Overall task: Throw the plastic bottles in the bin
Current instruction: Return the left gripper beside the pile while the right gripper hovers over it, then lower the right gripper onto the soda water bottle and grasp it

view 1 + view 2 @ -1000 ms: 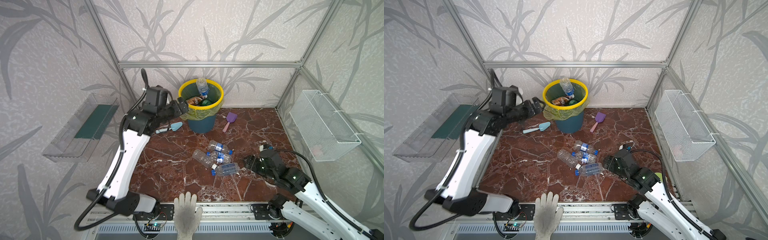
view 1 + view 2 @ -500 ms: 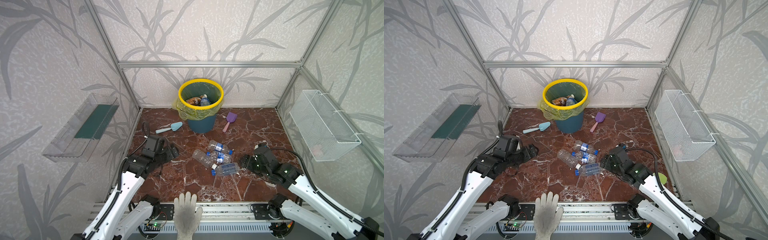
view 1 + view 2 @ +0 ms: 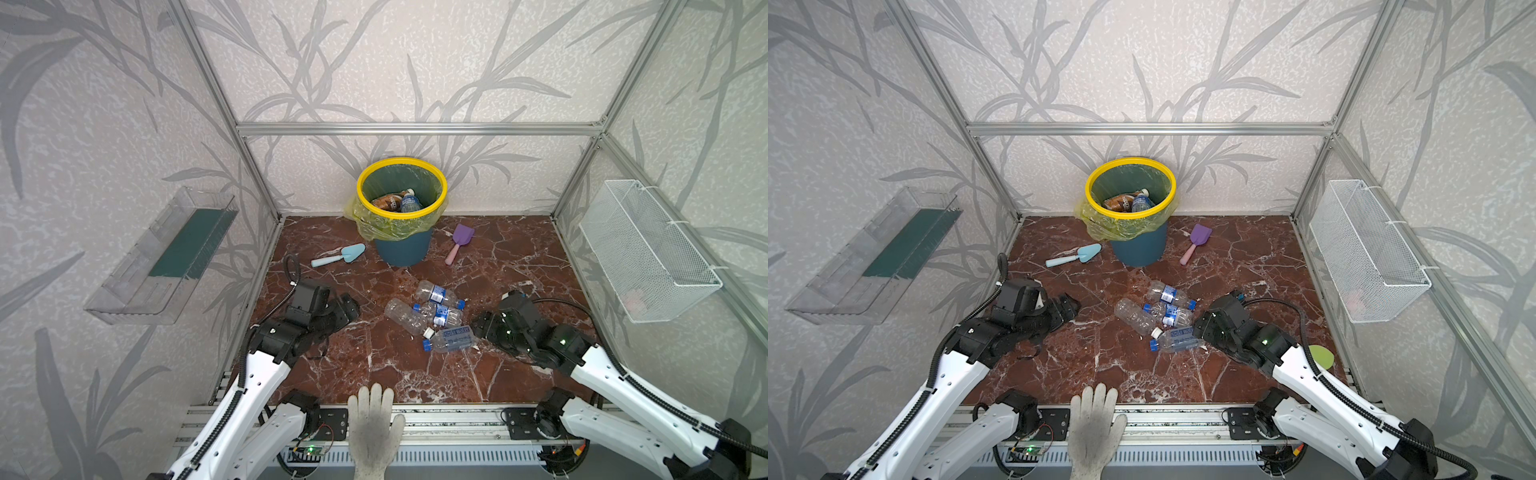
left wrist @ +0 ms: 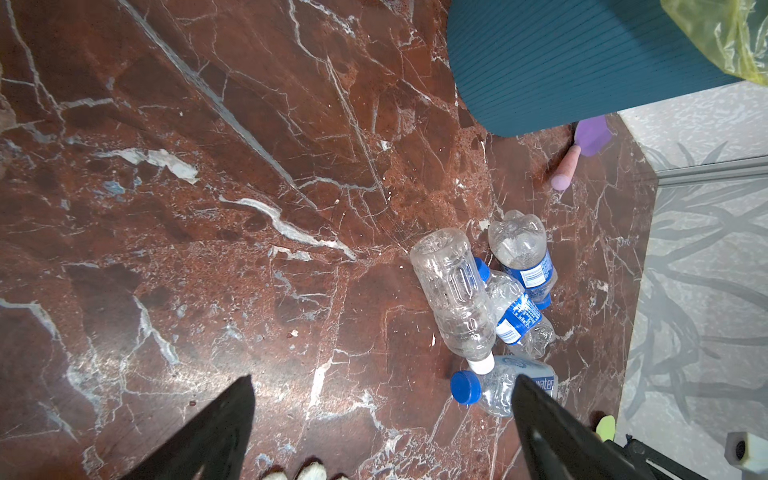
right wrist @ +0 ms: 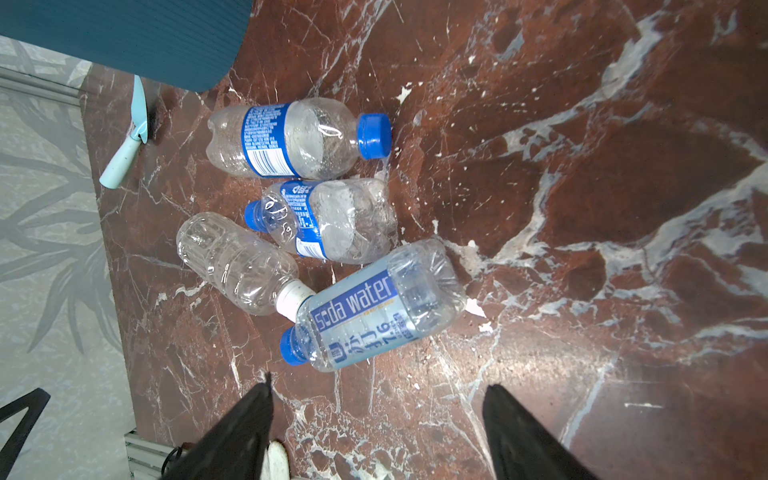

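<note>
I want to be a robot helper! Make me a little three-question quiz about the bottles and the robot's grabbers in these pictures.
1. Count: how many plastic bottles lie on the marble floor, outside the bin?
2. True or false: the right gripper is squeezing the soda water bottle.
3. Pick one: the cap of the unlabelled clear bottle is A) blue, B) white, C) green.

Key:
1) Four.
2) False. Its jaws are open, with nothing between them.
3) B.
</note>
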`<state>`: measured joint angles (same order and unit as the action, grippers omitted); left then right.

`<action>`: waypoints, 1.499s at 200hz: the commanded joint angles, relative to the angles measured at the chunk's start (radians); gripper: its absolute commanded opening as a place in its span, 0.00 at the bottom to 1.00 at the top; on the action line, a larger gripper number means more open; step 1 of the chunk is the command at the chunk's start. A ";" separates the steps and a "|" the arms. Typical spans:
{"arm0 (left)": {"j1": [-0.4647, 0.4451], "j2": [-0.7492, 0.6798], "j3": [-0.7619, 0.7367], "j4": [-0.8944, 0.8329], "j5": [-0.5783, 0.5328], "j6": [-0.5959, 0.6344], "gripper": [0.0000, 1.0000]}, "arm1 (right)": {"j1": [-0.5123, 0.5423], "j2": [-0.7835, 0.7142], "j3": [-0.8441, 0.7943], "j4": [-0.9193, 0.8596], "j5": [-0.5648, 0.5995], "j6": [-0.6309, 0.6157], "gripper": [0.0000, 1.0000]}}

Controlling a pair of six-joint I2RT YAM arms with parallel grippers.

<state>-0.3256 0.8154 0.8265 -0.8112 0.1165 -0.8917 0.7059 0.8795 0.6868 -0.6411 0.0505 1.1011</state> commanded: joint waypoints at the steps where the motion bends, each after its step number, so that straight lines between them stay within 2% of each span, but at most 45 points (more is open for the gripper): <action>1: 0.003 0.004 -0.013 0.016 0.000 -0.015 0.96 | 0.030 0.022 -0.007 -0.014 0.031 0.076 0.80; 121: 0.003 -0.006 -0.035 0.010 -0.008 -0.013 0.96 | 0.099 0.149 -0.057 0.151 0.022 0.279 0.78; 159: 0.003 -0.016 -0.037 0.003 -0.020 -0.008 0.96 | 0.104 0.218 -0.010 0.118 0.035 0.345 0.81; 203: 0.003 -0.017 -0.038 0.001 -0.026 -0.004 0.96 | 0.111 0.328 0.090 0.011 0.048 0.391 0.89; 300: 0.003 -0.015 -0.035 -0.004 -0.036 0.004 0.96 | 0.116 0.446 0.157 0.023 0.077 0.424 0.90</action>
<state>-0.3252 0.8089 0.8005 -0.7998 0.1020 -0.8932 0.8169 1.2984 0.8101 -0.5995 0.1005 1.5078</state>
